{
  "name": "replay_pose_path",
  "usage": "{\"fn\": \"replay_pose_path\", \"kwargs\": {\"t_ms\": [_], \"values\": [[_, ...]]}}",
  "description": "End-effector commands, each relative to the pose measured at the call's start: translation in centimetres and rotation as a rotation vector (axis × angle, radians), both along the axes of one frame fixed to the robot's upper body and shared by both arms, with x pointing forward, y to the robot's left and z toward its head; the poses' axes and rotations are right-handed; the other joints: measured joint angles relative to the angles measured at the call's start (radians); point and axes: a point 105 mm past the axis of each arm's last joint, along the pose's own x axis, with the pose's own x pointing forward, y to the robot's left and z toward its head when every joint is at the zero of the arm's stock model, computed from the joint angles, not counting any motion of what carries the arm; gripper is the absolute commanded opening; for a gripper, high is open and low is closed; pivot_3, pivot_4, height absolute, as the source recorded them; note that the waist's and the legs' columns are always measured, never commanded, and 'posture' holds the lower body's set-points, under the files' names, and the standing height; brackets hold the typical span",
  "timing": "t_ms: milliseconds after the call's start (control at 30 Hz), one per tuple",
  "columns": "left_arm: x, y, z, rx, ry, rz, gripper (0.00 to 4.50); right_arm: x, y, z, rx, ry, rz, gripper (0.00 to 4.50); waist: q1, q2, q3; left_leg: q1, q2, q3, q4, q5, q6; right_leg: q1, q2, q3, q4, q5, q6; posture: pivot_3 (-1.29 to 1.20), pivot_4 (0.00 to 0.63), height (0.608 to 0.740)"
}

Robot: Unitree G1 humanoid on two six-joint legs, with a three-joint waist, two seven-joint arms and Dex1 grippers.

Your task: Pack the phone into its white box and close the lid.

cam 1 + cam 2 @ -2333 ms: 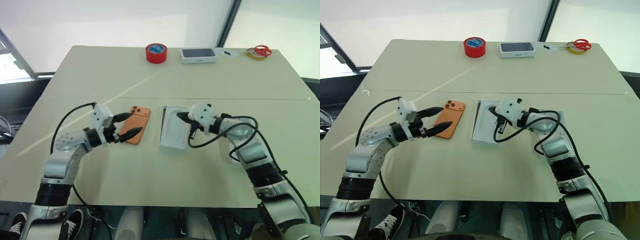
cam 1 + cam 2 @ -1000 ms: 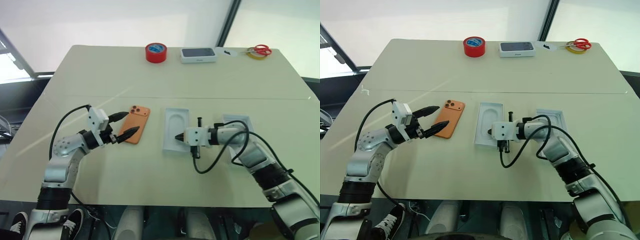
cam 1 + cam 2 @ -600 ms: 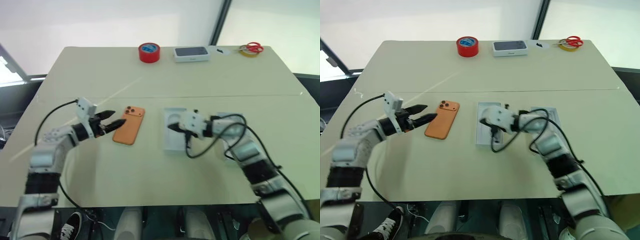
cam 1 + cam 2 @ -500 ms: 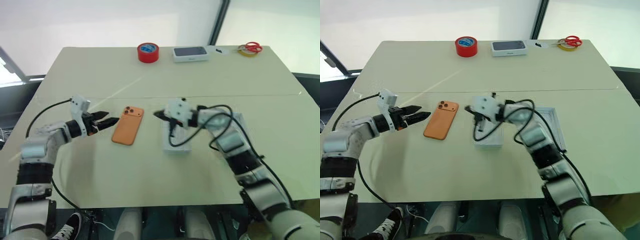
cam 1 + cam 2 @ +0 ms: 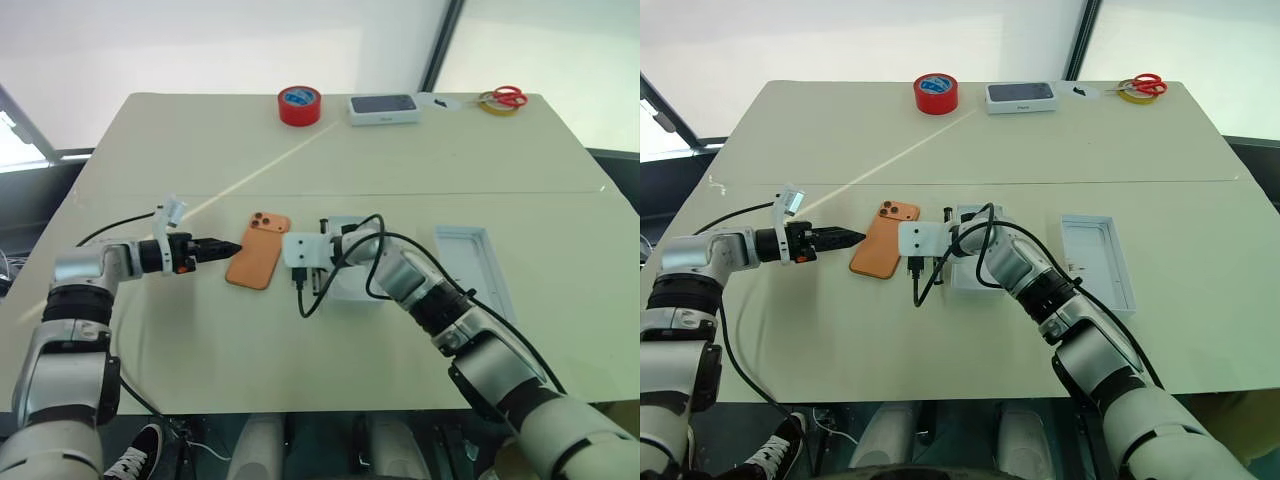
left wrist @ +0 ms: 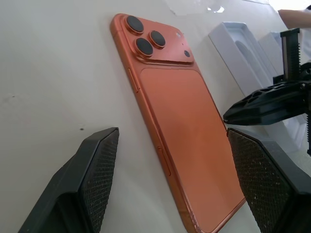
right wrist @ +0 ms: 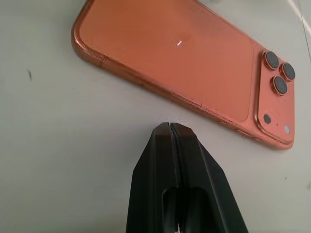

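The phone [image 5: 258, 250] lies camera-side up on the bench [image 5: 300, 340], between the left hand [image 5: 222, 246], spread wide and empty at one long edge, and the right hand [image 7: 171, 127], pinched shut and empty at the other. Picking it up looks like the step underway. Next the shut hand likely has to steady its edge so the open one can close on the phone and carry it to the white box [image 5: 478, 262].

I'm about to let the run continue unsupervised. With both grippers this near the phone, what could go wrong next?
1. The phone lies flat on the table; the open left gripper is at one long edge, so closing may skid it rather than lift it.
2. The right gripper, shut, points at the phone's long edge: a nudge could push it out of line with the left fingers.
3. The right arm crosses over the white insert and might drag it.
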Motion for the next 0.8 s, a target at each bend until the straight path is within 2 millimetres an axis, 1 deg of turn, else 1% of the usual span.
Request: {"fn": "replay_pose_path", "kwargs": {"t_ms": [33,67,167,233,300,467,567,667,800], "values": [[-0.6,-0.3,-3.4,0.085,0.116,-0.018,3.76,0.3,0.7,0.9,0.0,-0.063,0.019,0.02,0.003,0.0,-0.001,0.0,0.0,0.0,0.0,0.0,0.0,0.0,0.0,0.0,0.0,0.0,0.0,0.0,0.15,0.74],[-0.7,-0.4,-3.7,0.09,0.129,-0.024,3.76,0.3,0.7,0.8,0.003,-0.067,0.019,0.02,0.003,0.0,-0.001,0.0,0.0,0.0,0.0,0.0,0.0,0.001,0.0,0.0,0.0,0.0,0.0,0.0,0.15,0.74],[-1.2,-1.7,-4.6,0.096,0.184,-0.073,3.76,0.3,1.0,0.8,0.014,-0.059,0.016,0.02,0.004,0.0,-0.002,0.002,0.0,0.0,0.0,0.0,0.0,0.002,-0.001,0.0,0.0,0.0,0.0,0.0,0.15,0.74],[-1.3,-2.9,-4.5,0.079,0.212,-0.091,3.76,0.3,1.0,0.8,0.019,-0.054,0.013,0.02,0.005,0.0,-0.002,0.004,0.0,0.0,0.0,0.0,0.0,0.002,-0.001,0.0,0.0,0.0,0.0,0.0,0.15,0.74],[-1.6,-4.4,-4.0,0.041,0.23,-0.134,3.76,0.3,1.1,0.8,0.023,-0.051,0.009,0.02,0.005,0.0,-0.003,0.005,0.0,0.0,0.0,0.0,0.0,0.002,-0.001,0.0,0.0,0.0,0.0,0.0,0.15,0.74],[-1.9,-6.7,-2.9,-0.025,0.278,-0.147,3.76,0.4,0.8,0.6,0.019,-0.048,0.004,0.02,0.005,0.0,-0.003,0.007,0.0,-0.001,0.0,0.0,0.001,0.004,-0.001,0.0,0.0,0.0,0.0,0.0,0.15,0.74],[-1.5,-6.8,-2.5,0.002,0.27,-0.145,3.76,0.3,0.8,0.4,0.02,-0.04,0.006,0.02,0.005,0.0,-0.003,0.013,0.0,-0.001,-0.002,-0.001,0.001,0.009,-0.002,0.0,-0.001,-0.001,0.001,0.0,0.15,0.74],[-1.3,-7.1,-1.1,-0.021,0.264,-0.149,3.76,0.3,0.8,0.3,0.02,-0.038,0.007,0.02,0.004,0.0,-0.003,0.015,0.0,-0.002,-0.003,-0.001,0.001,0.01,-0.002,0.001,-0.001,-0.001,0.001,0.0,0.15,0.74],[0.1,-6.6,-1.4,0.004,0.284,-0.033,3.76,0.2,0.9,0.3,0.022,-0.031,0.013,0.02,0.008,0.0,-0.003,0.016,0.0,-0.002,-0.003,-0.001,0.001,0.011,-0.002,0.001,-0.001,-0.001,0.001,0.0,0.15,0.74]]}}
